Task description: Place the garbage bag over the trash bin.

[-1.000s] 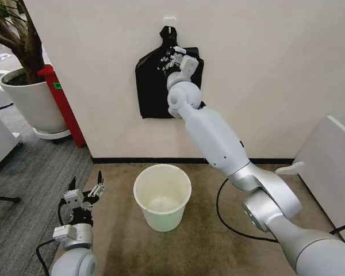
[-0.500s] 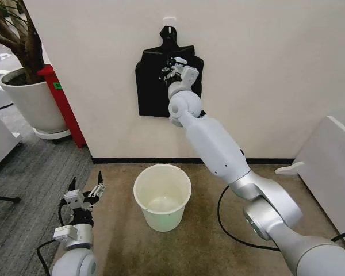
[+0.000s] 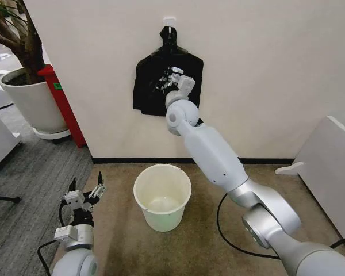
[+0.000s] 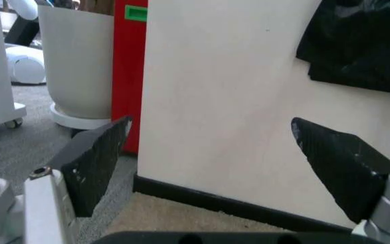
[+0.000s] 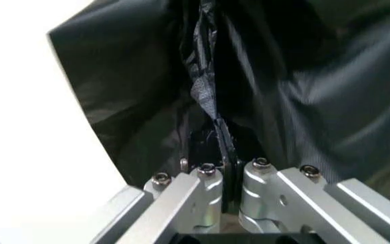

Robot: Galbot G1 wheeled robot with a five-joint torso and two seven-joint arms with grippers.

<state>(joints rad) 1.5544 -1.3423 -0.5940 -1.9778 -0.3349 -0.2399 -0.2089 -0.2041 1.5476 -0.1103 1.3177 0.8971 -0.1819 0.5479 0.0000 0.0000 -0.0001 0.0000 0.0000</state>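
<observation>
Two pincers are in play, but just one is at work. The right pincer [image 3: 171,77] is raised to the wall and, in the right wrist view, its fingers [image 5: 212,147] are pressed together on a pleat of black plastic — a pinch on the garbage bag [image 3: 155,86], which hangs from a small white hook [image 3: 169,20] high on the wall. The film bunches and creases around the grip, glossy and loose. The bag is not yet off its hook, as far as the head view shows; its knotted neck sits right at the hook.

Below, directly under the arm, the trash bin [image 3: 162,196] stands upright on the brown carpet [image 3: 201,241], mouth open, nothing inside and nothing over its rim. The left pincer [image 3: 85,192] waits low beside the bin, spread wide and holding nothing.

So the grasp looks made and little else: lifting the bag free, bringing it down, opening its mouth and drawing it over the rim all remain — most of the task, by this reckoning.
</observation>
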